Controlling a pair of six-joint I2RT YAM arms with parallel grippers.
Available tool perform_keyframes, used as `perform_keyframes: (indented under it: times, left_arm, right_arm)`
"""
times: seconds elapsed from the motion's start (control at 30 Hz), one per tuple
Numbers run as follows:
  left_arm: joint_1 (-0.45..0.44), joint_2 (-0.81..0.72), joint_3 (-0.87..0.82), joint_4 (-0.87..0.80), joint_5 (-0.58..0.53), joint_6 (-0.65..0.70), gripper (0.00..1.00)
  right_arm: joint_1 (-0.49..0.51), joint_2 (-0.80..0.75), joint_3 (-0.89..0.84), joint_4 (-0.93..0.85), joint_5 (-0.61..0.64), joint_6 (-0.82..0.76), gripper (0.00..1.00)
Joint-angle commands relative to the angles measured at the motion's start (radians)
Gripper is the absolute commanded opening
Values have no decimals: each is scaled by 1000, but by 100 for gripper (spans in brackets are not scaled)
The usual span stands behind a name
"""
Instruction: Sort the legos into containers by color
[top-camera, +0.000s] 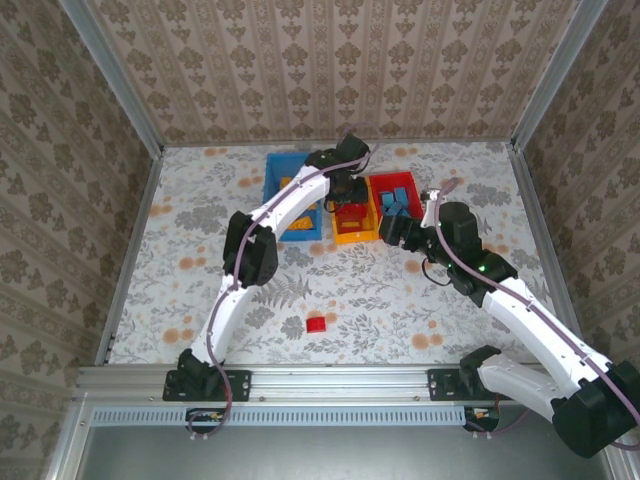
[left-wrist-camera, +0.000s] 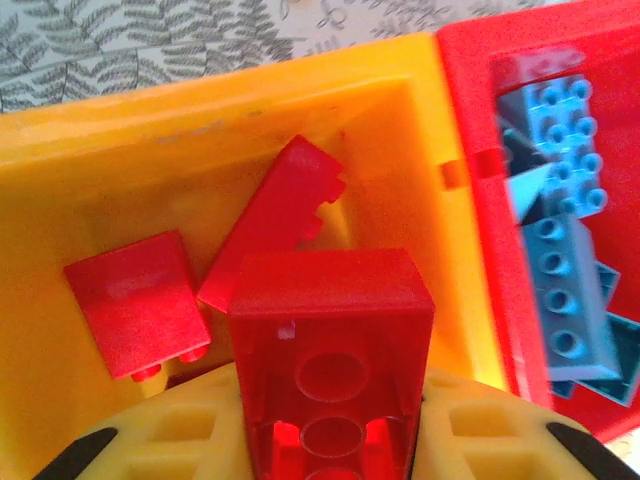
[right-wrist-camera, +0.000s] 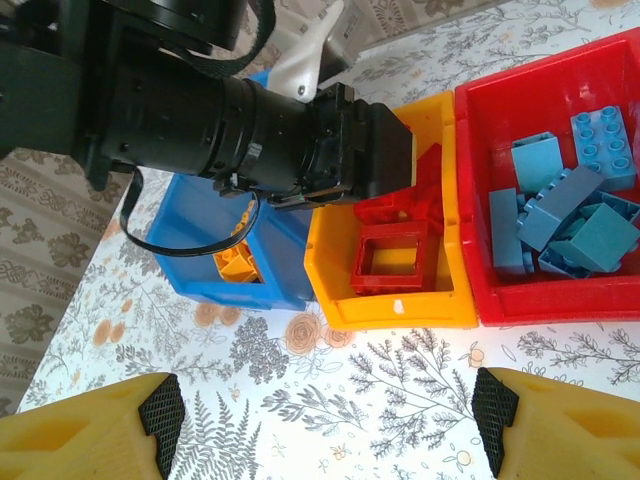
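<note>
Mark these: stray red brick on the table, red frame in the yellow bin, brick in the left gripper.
stray red brick (top-camera: 316, 323), top external view, top face.
red frame (right-wrist-camera: 390, 286), right wrist view, near rail.
held red brick (left-wrist-camera: 330, 285), left wrist view, flat side face.

No legible text, label, brand mark, number or sign appears in any view. The walls of the red bin (right-wrist-camera: 560, 300), the yellow bin (right-wrist-camera: 390, 305) and the blue bin (right-wrist-camera: 190, 268) are plain. The studs of the legos (right-wrist-camera: 545, 215) show no readable embossing. The table covering (top-camera: 400, 290) carries a floral pattern only.
</note>
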Motion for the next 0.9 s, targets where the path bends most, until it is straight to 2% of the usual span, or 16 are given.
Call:
perform_keyframes:
  times: [0.0, 0.13, 0.23, 0.37, 0.5, 0.6, 0.77, 0.87]
  left_arm:
    - [15, 18, 34, -18, 48, 12, 38]
    - [19, 10, 42, -25, 72, 18, 50]
    - [23, -14, 40, -36, 77, 16, 54]
    - [21, -77, 36, -31, 81, 11, 54]
    - [16, -208, -37, 11, 74, -9, 53]
    - [20, -367, -190, 48, 28, -30, 52]
    - [59, -706, -623, 140, 11, -72, 52]
    - [86, -938, -884, 149, 7, -80, 52]
  right_arm:
    - [-9, -7, -8, -40, -25, -21, 79]
    - [-2, 4, 4, -97, -45, -94, 79]
    - [2, 0, 5, -134, -48, -150, 80]
    - [28, 1, 11, -175, -52, -230, 80]
    - [128, 16, 6, -203, -34, -376, 80]
    - [244, 35, -14, -211, -28, -499, 80]
    - [389, 101, -39, -213, -110, -652, 81]
    - [477, 180, -30, -231, -108, -744, 82]
